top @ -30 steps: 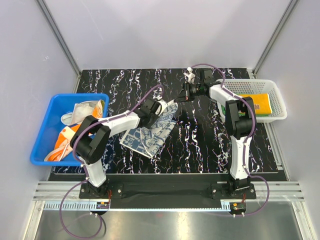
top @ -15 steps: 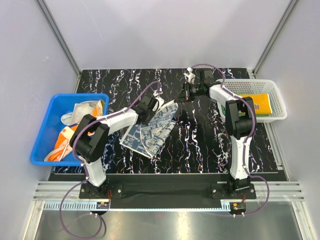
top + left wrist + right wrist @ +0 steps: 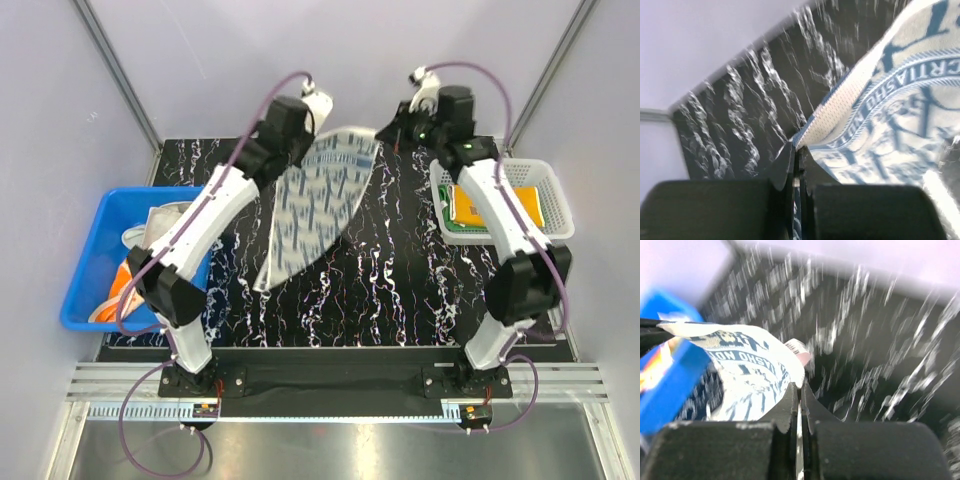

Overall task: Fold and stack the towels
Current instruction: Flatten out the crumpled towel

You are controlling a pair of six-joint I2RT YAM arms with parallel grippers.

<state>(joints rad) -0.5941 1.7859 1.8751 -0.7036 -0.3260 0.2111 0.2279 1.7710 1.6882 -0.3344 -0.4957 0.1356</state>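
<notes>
A white towel with navy pattern (image 3: 312,205) hangs spread in the air above the black marbled table (image 3: 400,290). My left gripper (image 3: 312,128) is shut on its upper left corner, and in the left wrist view the cloth (image 3: 890,110) runs out from the closed jaws of that gripper (image 3: 798,152). My right gripper (image 3: 390,128) is shut on the upper right corner; the right wrist view shows the towel (image 3: 745,370) pinched at the tips of this gripper (image 3: 800,387). More towels (image 3: 160,235) lie crumpled in the blue bin. Folded green and orange towels (image 3: 490,208) sit in the white basket.
The blue plastic bin (image 3: 85,290) stands at the left edge of the table. The white mesh basket (image 3: 560,210) is at the right edge. Grey walls enclose the back and sides.
Both arms have risen and pulled apart toward the back, lifting the patterned towel off the table and stretching it between them. The left gripper closed on its corner.
</notes>
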